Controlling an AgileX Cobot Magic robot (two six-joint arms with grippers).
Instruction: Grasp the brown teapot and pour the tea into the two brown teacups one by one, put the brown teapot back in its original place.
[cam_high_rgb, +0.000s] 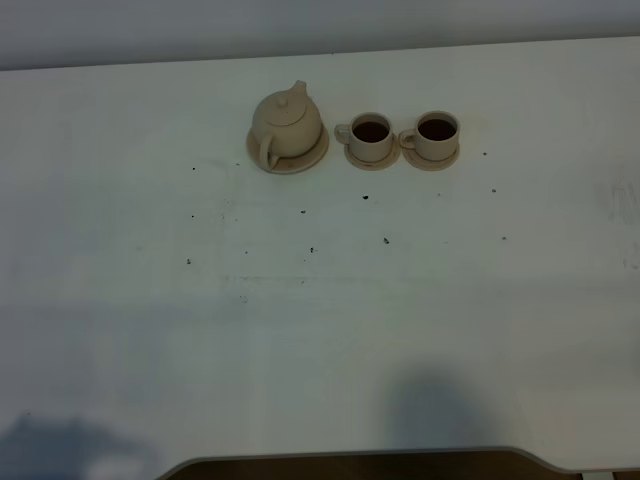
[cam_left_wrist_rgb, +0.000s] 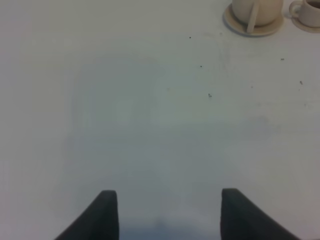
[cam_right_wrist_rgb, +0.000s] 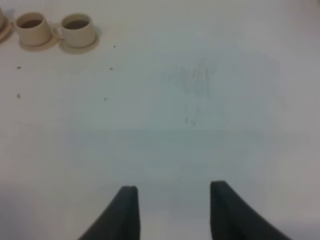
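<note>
Teapot: we see the brown teapot (cam_high_rgb: 287, 124) sitting upright on its wide saucer (cam_high_rgb: 310, 160), lid on, loop handle turned toward the near edge of the table, at the far side of the white table (cam_high_rgb: 320, 330).
Cups: just to the right of the pot in the high view, the two brown teacups stand side by side, the left cup (cam_high_rgb: 371, 135) and the right cup (cam_high_rgb: 436, 134), each on its own small saucer, each with dark tea inside, handles pointing toward the pot.
Tabletop: we spot small dark specks (cam_high_rgb: 386, 240) scattered on the white surface in front of the set.
Left gripper: the left gripper (cam_left_wrist_rgb: 169, 212) hangs over bare table, fingers (cam_left_wrist_rgb: 105, 215) spread wide with nothing between them; the pot and one cup edge sit well apart from it.
Right gripper: the right gripper (cam_right_wrist_rgb: 174, 212) is over bare table too, holding nothing; we show a gap between its fingers (cam_right_wrist_rgb: 125, 212).
</note>
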